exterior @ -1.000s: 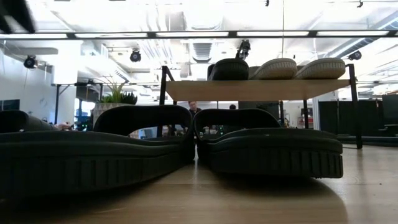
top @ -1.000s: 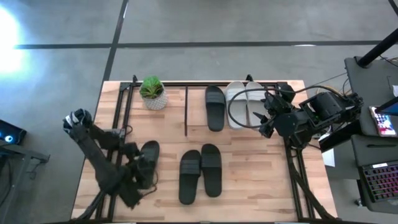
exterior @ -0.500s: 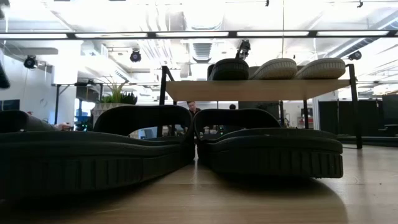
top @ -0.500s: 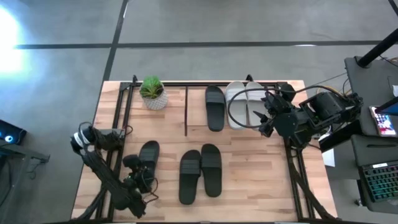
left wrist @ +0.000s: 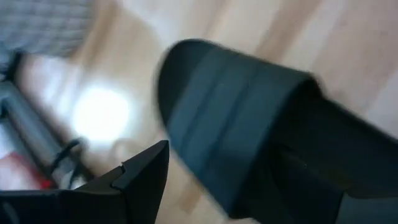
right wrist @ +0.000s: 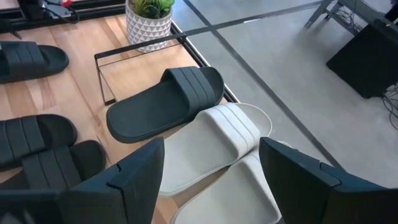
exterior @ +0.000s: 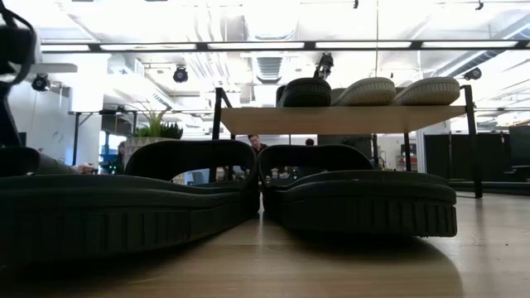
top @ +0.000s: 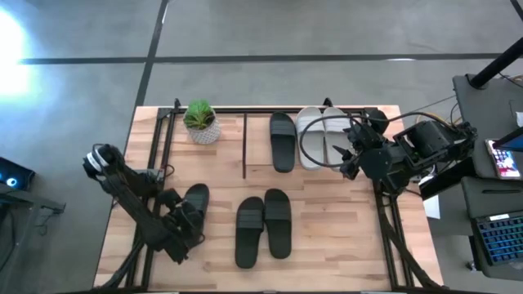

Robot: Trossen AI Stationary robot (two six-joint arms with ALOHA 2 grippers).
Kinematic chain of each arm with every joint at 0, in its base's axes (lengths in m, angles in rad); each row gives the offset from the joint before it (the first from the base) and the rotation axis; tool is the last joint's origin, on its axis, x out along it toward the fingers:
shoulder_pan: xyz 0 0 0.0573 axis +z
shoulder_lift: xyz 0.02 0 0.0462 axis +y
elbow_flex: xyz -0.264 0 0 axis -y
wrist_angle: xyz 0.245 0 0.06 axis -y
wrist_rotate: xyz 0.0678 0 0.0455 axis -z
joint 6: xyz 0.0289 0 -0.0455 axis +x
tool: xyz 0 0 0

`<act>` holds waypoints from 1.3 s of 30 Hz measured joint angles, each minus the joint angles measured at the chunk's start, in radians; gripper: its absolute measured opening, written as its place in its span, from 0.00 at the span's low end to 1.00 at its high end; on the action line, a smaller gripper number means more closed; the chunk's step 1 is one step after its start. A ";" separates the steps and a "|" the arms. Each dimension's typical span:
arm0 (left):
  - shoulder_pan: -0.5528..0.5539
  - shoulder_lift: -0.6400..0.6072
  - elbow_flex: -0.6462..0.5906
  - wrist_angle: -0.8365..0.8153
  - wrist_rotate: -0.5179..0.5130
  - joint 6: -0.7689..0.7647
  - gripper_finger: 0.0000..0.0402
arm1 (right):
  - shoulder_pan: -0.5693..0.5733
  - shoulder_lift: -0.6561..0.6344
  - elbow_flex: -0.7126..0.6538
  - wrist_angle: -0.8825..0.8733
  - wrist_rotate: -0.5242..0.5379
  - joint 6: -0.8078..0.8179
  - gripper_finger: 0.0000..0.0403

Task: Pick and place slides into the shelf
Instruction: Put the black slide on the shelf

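Hovering over a lone black slide (top: 194, 204), left tool (top: 181, 222), fingers spread apart.

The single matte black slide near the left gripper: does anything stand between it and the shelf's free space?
Nothing visible blocks it. The single matte black slide lies on bare table by the left gripper. The light wooden shelf has free board between the potted plant and the shelved black slide.
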 joint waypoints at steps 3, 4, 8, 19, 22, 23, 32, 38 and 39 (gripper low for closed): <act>0.010 -0.017 -0.024 0.052 0.001 0.073 0.64 | 0.000 0.000 0.000 0.000 0.000 0.001 0.63; 0.016 -0.017 -0.026 0.048 0.002 0.077 0.64 | 0.000 0.000 0.000 0.000 0.000 0.001 0.63; 0.043 -0.018 -0.031 -0.007 0.001 0.050 0.62 | 0.000 0.000 0.000 0.000 0.000 0.001 0.63; 0.085 -0.008 -0.060 0.003 -0.007 0.042 0.31 | -0.007 0.000 0.000 0.000 0.000 0.020 0.63; 0.093 -0.008 -0.076 0.003 -0.024 0.035 0.23 | -0.011 0.000 0.000 0.000 0.000 0.028 0.63; 0.097 -0.008 -0.080 0.003 -0.031 0.035 0.20 | -0.011 0.000 0.000 0.000 0.000 0.028 0.63; 0.139 -0.009 -0.098 -0.007 -0.057 0.035 0.01 | -0.011 0.000 0.000 0.000 -0.001 0.050 0.63; 0.158 -0.013 0.039 -0.183 -0.123 0.033 0.00 | -0.011 0.000 0.000 0.000 -0.005 0.049 0.63; 0.161 -0.014 0.084 -0.246 -0.148 0.033 0.00 | -0.011 0.000 0.000 0.000 -0.005 0.049 0.63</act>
